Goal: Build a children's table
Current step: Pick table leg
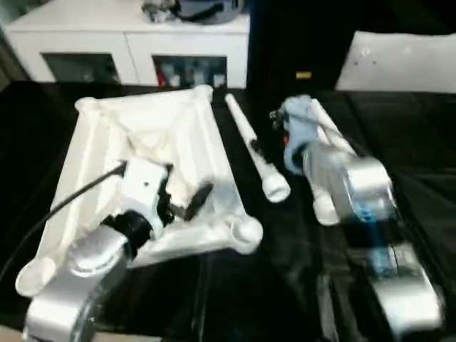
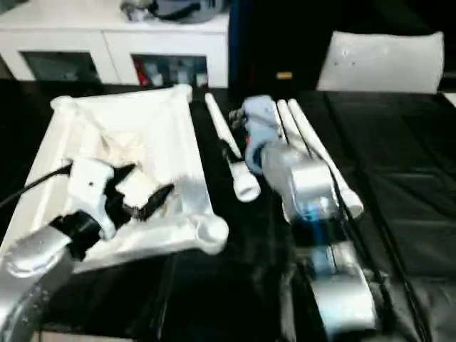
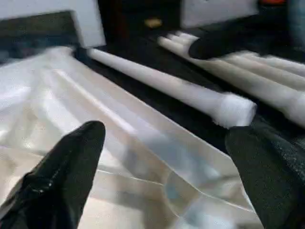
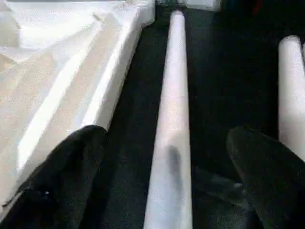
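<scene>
1. Table top [image 1: 142, 135] is laid upside down on the black tabletop [image 1: 399, 142], ribbed underside up, on the robot's left side; round corner sockets are seen at the near corners, e.g. [image 1: 246, 235].
2. No leg is seen fitted in any visible socket; judged: assembly not yet begun, all legs still to be seated.
3. One loose leg [image 1: 256, 153] is laid flat just beside the top's right edge, thick end toward the robot, not touching the top as far as can be told.
4. More legs [image 2: 313, 153] are laid side by side further right, partly hidden by the right forearm; exact count can't be told for sure, approx. three.
5. Left gripper [image 3: 167, 176] is held over the top's near right area, jaws spread wide, nothing gripped; one black finger [image 3: 62, 171] is seen against the white plastic.
6. Right gripper [image 4: 167, 176] is held low over the single loose leg, jaws released and straddling it, leg not yet clamped.
7. White cabinet [image 1: 128, 43] is stood behind the tabletop, not part of the job.
8. Judged left to do: grasp a leg, bring its thick end to a socket, seat it, repeat x4, then flip the table upright.
</scene>
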